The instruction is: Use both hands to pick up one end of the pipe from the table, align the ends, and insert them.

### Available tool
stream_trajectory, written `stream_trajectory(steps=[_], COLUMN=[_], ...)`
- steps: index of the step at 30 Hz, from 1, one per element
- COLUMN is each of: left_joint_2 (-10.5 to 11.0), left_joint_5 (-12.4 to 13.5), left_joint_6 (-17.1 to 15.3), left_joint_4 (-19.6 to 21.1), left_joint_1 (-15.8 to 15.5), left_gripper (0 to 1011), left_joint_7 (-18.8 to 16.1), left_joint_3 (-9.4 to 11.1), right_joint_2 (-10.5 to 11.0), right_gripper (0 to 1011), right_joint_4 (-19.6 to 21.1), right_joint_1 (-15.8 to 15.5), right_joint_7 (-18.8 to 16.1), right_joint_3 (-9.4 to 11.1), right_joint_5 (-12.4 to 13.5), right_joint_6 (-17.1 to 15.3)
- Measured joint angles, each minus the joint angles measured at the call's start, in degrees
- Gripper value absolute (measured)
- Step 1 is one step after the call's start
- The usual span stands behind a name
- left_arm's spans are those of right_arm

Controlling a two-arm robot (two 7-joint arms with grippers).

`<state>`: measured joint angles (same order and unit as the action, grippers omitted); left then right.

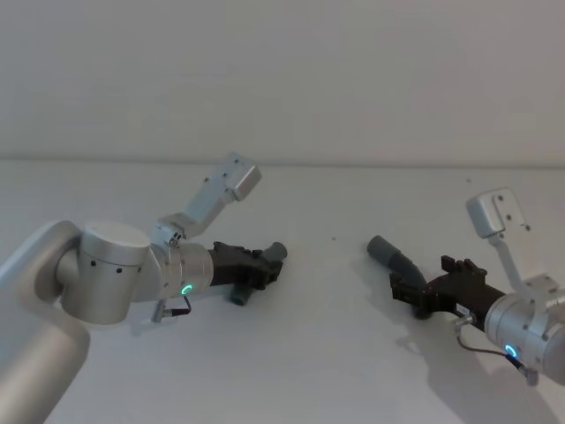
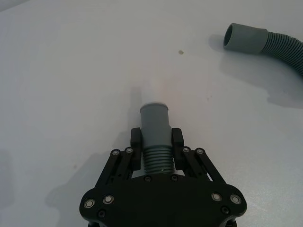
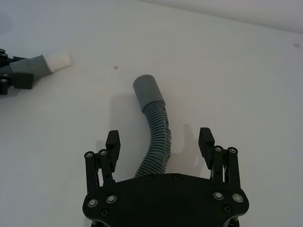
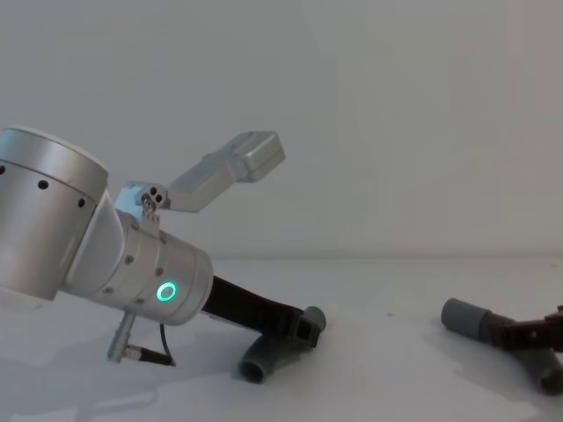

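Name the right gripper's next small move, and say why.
Probably close the black two-finger right gripper: its fingers stand open either side of the long dark grey ribbed hose piece on the white table, while the left gripper clamps the short white-tipped piece.

On the left side of the table [image 1: 318,362], the short pipe piece [image 1: 277,251] sits clamped between the fingers of the left gripper [image 1: 269,259], its tipped cuff [image 2: 155,113] pointing right. Well apart on the right, the long pipe piece [image 1: 393,253] lies on the table with its socket cuff [image 3: 147,90] facing left. The right gripper [image 1: 408,287] straddles its ribbed part, fingers [image 3: 112,142] spread on either side without touching.
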<state>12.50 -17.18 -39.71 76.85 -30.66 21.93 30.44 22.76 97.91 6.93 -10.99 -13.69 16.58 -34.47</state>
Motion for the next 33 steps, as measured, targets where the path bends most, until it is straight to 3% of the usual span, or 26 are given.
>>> stream_trajectory(steps=[21,33], left_joint_2=[0.0,0.0], left_joint_5=[0.0,0.0], left_joint_6=[0.0,0.0], left_joint_4=[0.0,0.0], left_joint_1=[0.0,0.0], left_gripper=[356,356], left_joint_7=[0.0,0.0], left_joint_3=[0.0,0.0], right_joint_2=[-4.5,-5.8], right_gripper=[1003,1003], right_joint_4=[-2.8,-3.5], right_joint_1=[2.6,3.2], right_joint_7=[1.8,2.4], right_joint_3=[1.9,2.2], right_joint_5=[1.5,1.5], right_joint_6=[-6.7,-8.4])
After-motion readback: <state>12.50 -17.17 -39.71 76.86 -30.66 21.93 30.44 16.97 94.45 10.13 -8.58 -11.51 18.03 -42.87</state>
